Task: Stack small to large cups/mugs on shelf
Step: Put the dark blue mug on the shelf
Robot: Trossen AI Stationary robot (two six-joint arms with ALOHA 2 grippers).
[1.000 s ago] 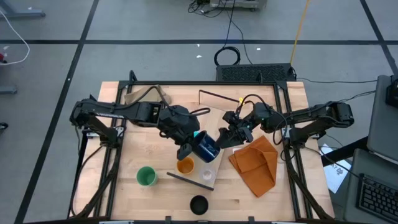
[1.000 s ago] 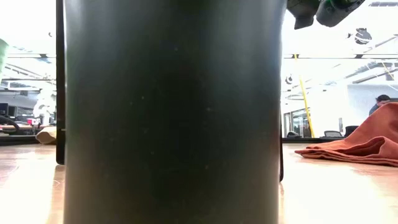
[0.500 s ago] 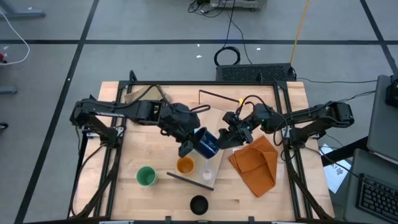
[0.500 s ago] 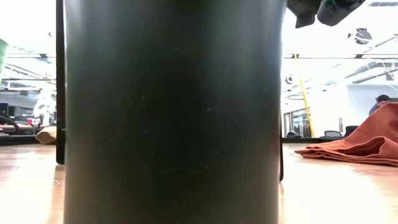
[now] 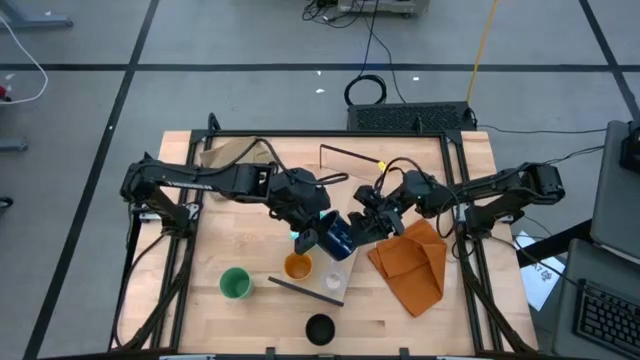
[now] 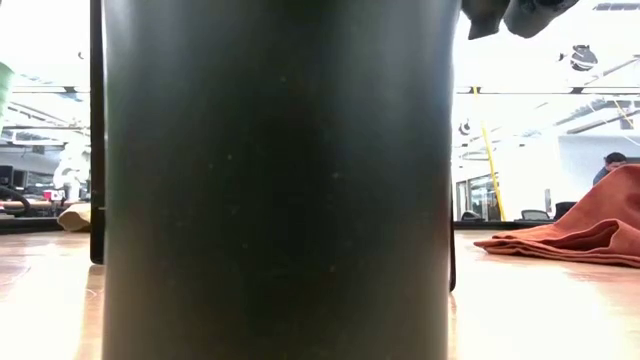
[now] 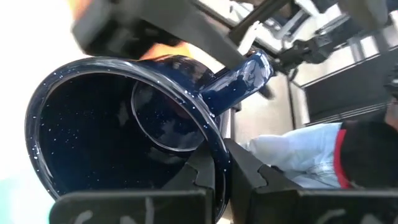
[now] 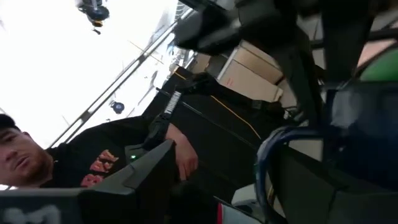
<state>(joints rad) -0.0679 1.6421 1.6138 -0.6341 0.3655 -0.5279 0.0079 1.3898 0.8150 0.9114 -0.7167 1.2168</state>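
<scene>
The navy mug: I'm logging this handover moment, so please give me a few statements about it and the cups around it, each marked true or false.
1. The left claw is shut on the rim of the navy mug. True.
2. The navy mug stands on the shelf. False: it is held tilted above the table.
3. The green cup is nested inside the orange cup. False: they stand apart.
4. The black cup stands alone near the table's front edge. True.
5. The right claw is beside the mug. True.

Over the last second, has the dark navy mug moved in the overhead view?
Yes. The dark navy mug, gripped at its rim by the left tool, has shifted toward the orange cloth and slightly away from the orange cup.
</scene>
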